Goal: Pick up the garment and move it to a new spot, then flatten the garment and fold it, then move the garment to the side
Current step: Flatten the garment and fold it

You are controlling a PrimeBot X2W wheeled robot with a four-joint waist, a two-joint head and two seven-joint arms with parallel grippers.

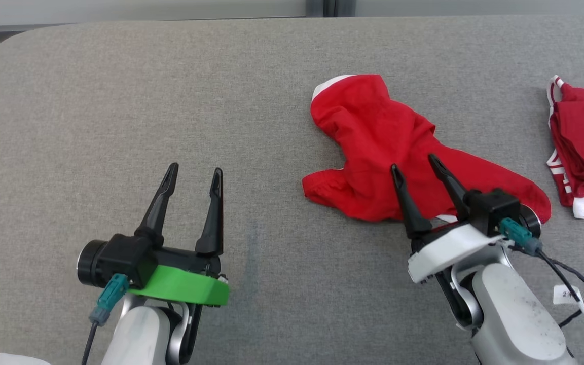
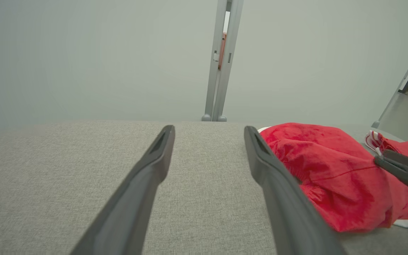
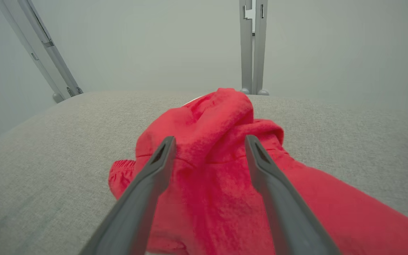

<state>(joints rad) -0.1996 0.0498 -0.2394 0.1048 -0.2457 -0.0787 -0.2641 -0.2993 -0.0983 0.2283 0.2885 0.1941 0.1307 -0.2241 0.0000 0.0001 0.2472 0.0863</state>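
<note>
Red garment [image 1: 373,142] lies crumpled, a second garment [image 1: 583,147] to its right; left gripper [image 1: 195,170] and right gripper [image 1: 413,162] both gape empty.

We see our right end effector [image 1: 413,162], fingers spread, over the crumpled red garment [image 1: 373,132]; our left end effector [image 1: 195,169], likewise spread, over the grey surface [image 1: 170,101].

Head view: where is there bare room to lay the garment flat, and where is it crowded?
The widest bare stretch of the grey surface lies left of the crumpled red garment, from the far edge down to the left gripper. The right is crowded: the right gripper hangs over that garment, and a second red garment lies beyond.
</note>
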